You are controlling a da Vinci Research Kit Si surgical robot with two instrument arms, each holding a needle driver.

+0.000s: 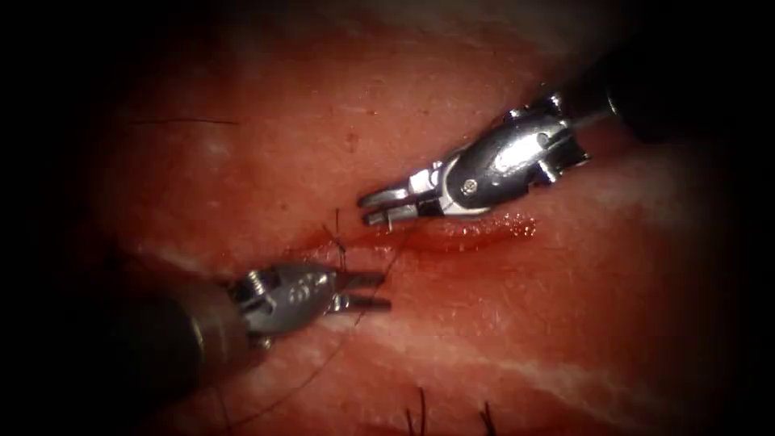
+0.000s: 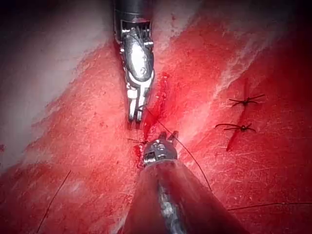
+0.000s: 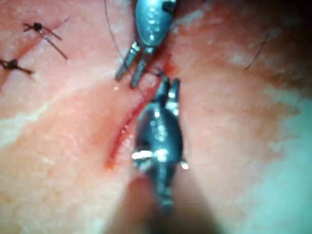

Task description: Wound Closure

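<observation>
The tissue (image 1: 500, 323) has a cut (image 1: 452, 236) running left to right, wet with red fluid (image 1: 517, 228). My right tool (image 1: 378, 207) reaches in from the upper right, jaws a little apart, holding nothing, tips just above the cut. My left tool (image 1: 373, 291) comes from the lower left, its jaws open and empty just below the cut. A dark thread (image 1: 355, 319) runs from under the right tool's jaws, past the left tool's tips and off to the lower left. A knotted stitch (image 1: 339, 242) sits on the cut between the tools. I cannot tell where the needle is.
Two finished stitches (image 2: 246, 101) (image 2: 236, 127) lie farther along the tissue, also seen as stitches (image 3: 41, 29) (image 3: 12, 64) in the right wrist view. Short cut ends of thread (image 1: 420, 413) stick up near the lower edge. A loose thread (image 1: 186, 121) lies at upper left.
</observation>
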